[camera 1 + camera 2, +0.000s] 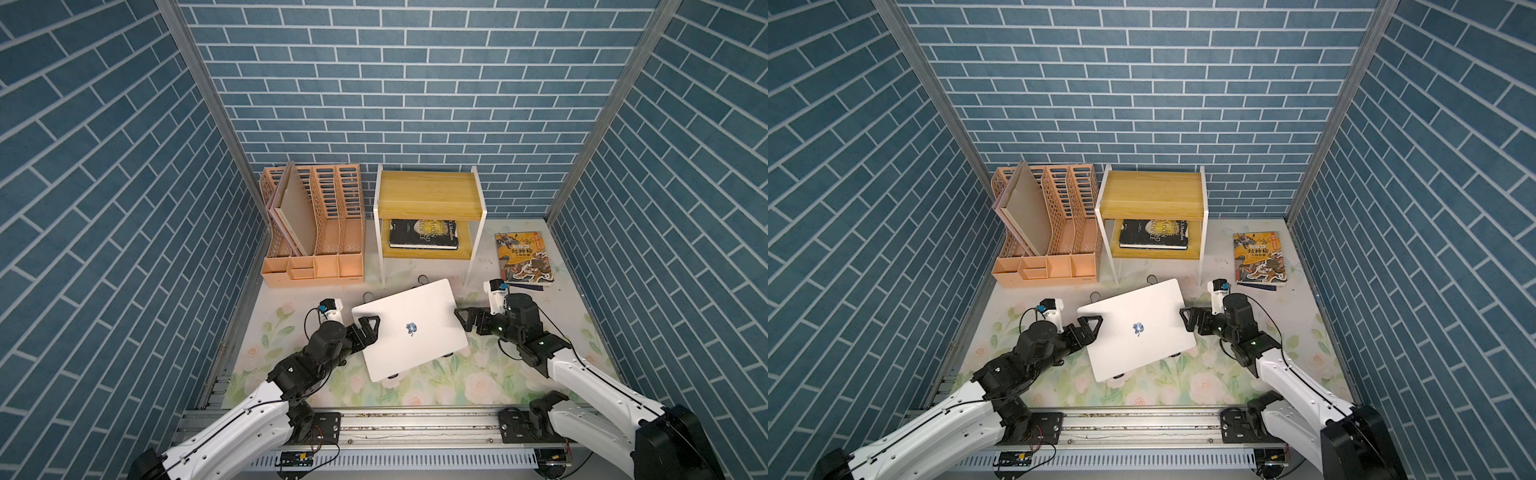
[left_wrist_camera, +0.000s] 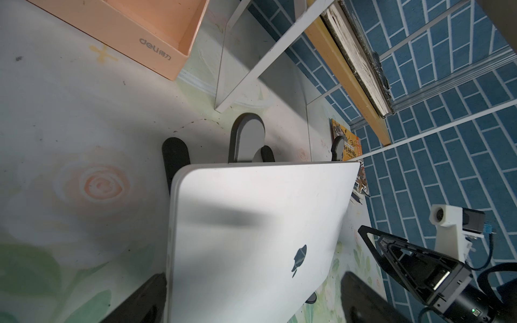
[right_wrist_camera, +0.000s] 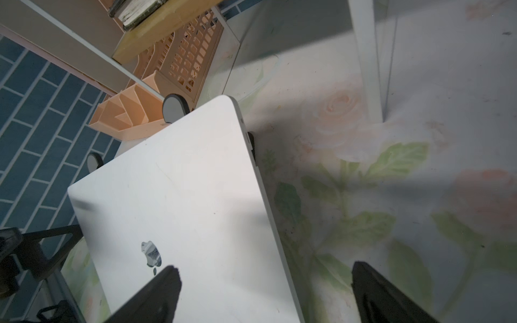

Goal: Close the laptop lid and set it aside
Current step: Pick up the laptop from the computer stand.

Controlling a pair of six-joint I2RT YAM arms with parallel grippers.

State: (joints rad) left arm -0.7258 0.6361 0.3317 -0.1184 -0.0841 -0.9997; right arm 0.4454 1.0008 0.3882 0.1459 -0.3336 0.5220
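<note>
I read the table from 6 o'clock, my own side, outward. The laptop (image 1: 409, 330) sits at the centre of the mat (image 1: 457, 386), skewed, raised on a black stand (image 2: 247, 134) whose feet and hooks show past its edges. The lid (image 1: 1142, 307) is down flat on the base, logo facing up.

The left gripper (image 1: 368, 328) is at 9 o'clock of the laptop, at its short edge. Its jaws are spread wide and hold nothing. I cannot tell whether they touch the edge.

The right gripper (image 1: 465, 318) is at 3 o'clock of the laptop, at the opposite short edge. Its jaws are also spread wide and hold nothing. In the right wrist view one finger (image 3: 156, 296) hangs over the lid and the other over the mat.

Farther back:
- an orange organizer (image 1: 311, 266) at 11 o'clock
- a shelf (image 1: 428, 195) at 12 o'clock, with a black book (image 1: 424, 235) on its lower tier
- a colourful book (image 1: 523, 257) at 2 o'clock, flat on the mat
</note>
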